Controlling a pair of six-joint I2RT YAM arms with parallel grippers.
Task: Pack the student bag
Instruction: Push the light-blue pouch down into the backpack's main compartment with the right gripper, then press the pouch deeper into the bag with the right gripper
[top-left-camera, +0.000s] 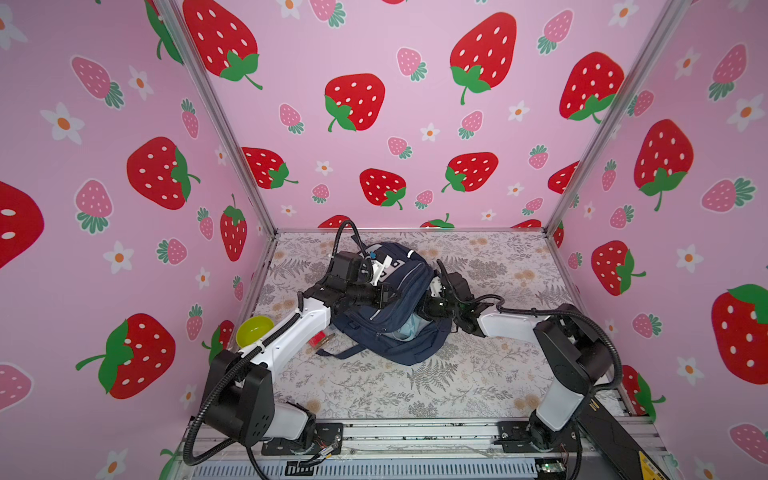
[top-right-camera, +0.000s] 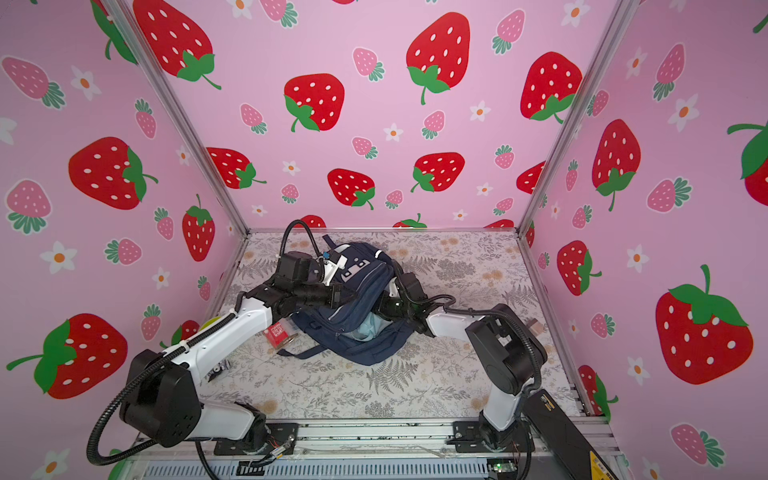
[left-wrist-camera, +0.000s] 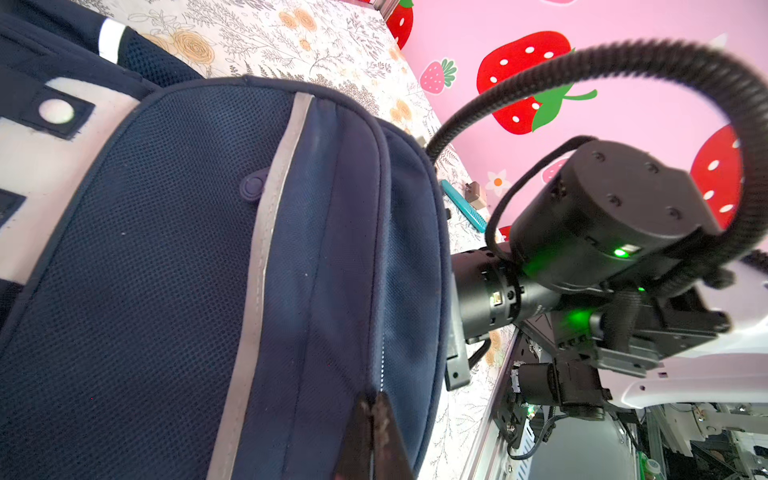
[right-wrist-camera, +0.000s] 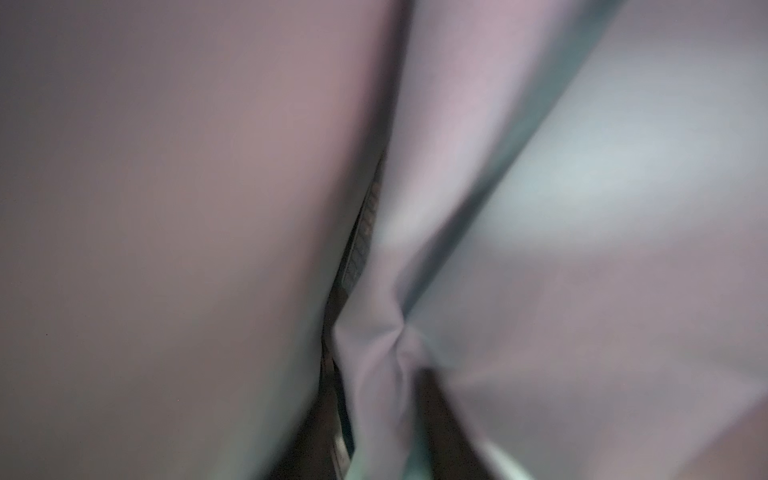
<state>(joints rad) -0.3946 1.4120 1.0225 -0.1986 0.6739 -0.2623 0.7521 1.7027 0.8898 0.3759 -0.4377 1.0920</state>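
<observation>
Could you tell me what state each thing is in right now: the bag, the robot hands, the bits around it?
student bag: lying on the table, main compartment unzipped and gaping.
left hand: shut, pinching the bag's fabric.
right hand: inside the opening; open or shut unclear.
red box: on the table beside the bag, not packed.
green bowl: on the table, looks empty.

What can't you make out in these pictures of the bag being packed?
- The right gripper: its tips are buried in the opening of the student bag in both top views; the right wrist view shows blurred pale fabric between its two dark fingertips, so open or shut is unclear.
- Pale blue thing in the opening: too little shows to name it.
- Red box: print too small in both top views.
- Yellow-green bowl: partly covered by the left arm.
</observation>
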